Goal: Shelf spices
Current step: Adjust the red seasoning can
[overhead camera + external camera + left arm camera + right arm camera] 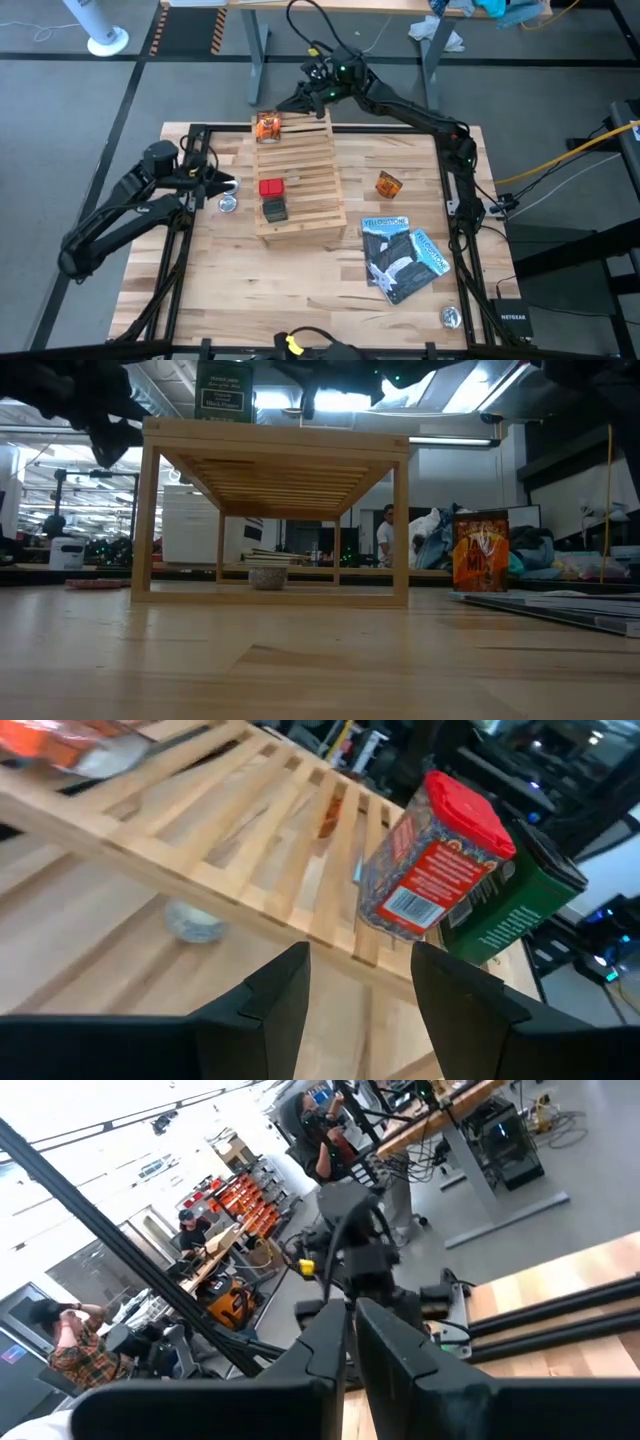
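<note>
Shelf (310, 190): light wooden slatted rack, standing at mid tabletop (300, 280); seen level in the low view (275, 435) as a raised top on four legs.
Red box (271, 187): on the shelf slats, toward the left arm's side; in the left wrist view (430, 855) it stands with a red lid uppermost.
Dark box (274, 210): on the shelf, directly beside the red box, on the near side; reads dark green in the left wrist view (510, 905).
Orange packet, first (267, 126): at the far end of the shelf, by its left corner.
Orange packet, second (388, 184): on the tabletop, right of the shelf, apart from it; upright in the low view (481, 550).
Left end effector (222, 182): just beside the shelf's left edge, level with the red box; fingers (275, 995) spread apart, nothing between them.
Right end effector (290, 103): above the far end of the shelf, close to the first orange packet; fingers (325, 1345) pressed together, holding nothing.
Silver tin (228, 204): on the tabletop below the left end effector.
Booklets (400, 255): two, overlapping, on the tabletop's right side.
</note>
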Controlling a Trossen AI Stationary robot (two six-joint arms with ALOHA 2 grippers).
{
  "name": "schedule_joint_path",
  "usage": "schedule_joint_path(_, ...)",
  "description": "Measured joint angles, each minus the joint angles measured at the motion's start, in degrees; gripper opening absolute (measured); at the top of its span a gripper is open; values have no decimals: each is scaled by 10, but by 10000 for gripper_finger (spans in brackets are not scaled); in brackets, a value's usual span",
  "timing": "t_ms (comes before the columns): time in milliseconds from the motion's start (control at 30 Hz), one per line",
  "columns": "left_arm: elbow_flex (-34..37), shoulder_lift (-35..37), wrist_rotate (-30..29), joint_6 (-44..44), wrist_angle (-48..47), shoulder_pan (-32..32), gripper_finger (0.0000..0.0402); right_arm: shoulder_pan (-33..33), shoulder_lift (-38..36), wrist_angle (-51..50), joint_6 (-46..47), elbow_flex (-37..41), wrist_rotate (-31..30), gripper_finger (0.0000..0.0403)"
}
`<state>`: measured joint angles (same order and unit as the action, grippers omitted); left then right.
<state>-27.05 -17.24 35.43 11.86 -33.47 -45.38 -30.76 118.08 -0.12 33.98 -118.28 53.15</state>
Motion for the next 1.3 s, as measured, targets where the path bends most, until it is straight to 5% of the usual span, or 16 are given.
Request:
schedule_joint_path(333, 62, 0, -15, 53, 130, 98, 170, -2, -10, 0, 0, 0, 0, 33)
schedule_joint_path(600, 70, -8, -119, 42, 165, 177, 170, -13, -10, 0, 1, 0, 1, 33)
schedule_joint_path(967, 70, -133, -175, 24, 277, 277, 170, -12, -10, 0, 2, 0, 8, 33)
schedule_joint_path(1300, 70, -206, -190, 23, 334, 298, 170, -11, -10, 0, 2, 0, 20, 33)
